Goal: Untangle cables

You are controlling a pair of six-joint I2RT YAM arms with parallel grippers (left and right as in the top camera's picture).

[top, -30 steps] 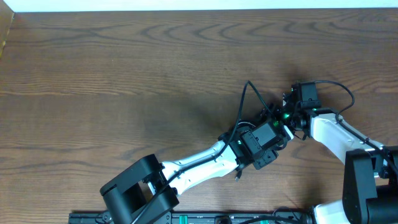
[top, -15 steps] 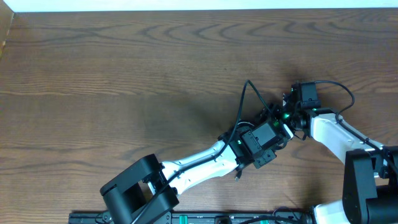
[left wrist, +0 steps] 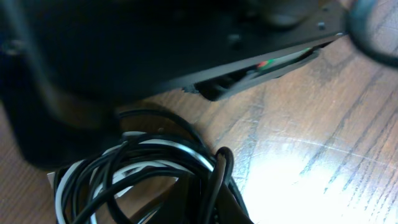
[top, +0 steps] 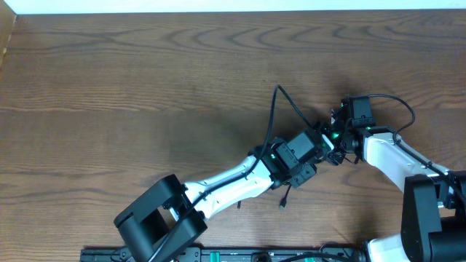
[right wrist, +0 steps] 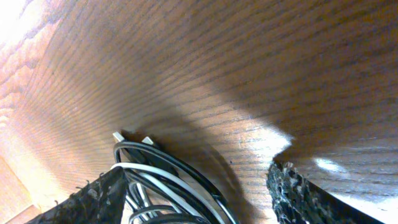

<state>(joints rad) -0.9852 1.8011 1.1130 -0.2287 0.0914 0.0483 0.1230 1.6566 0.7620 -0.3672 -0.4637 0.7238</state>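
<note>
A thin black cable (top: pixel 272 120) loops up from the point where my two grippers meet, and one small plug end (top: pixel 282 206) lies on the table below my left arm. In the left wrist view, the black cable (left wrist: pixel 134 155) and the white cable (left wrist: pixel 163 144) form a tangled bundle. My left gripper (left wrist: pixel 208 199) is shut on this bundle and also shows in the overhead view (top: pixel 319 143). My right gripper (right wrist: pixel 196 199) has its fingers spread wide. The white cable (right wrist: pixel 168 177) and black strands (right wrist: pixel 186 163) lie against its left finger. The overhead view also shows the right gripper (top: pixel 337 137).
The wooden table (top: pixel 131 87) stretches far to the left and back. The thicker black wire (top: pixel 399 103) of the right arm arcs behind its wrist. A rail (top: pixel 218 255) runs along the front edge. The two arms touch or nearly touch at the bundle.
My left arm has pulled back to the left with the cable. The black loop has grown taller and shifted left, and a plug end now shows below the arm. The right arm has held still.
</note>
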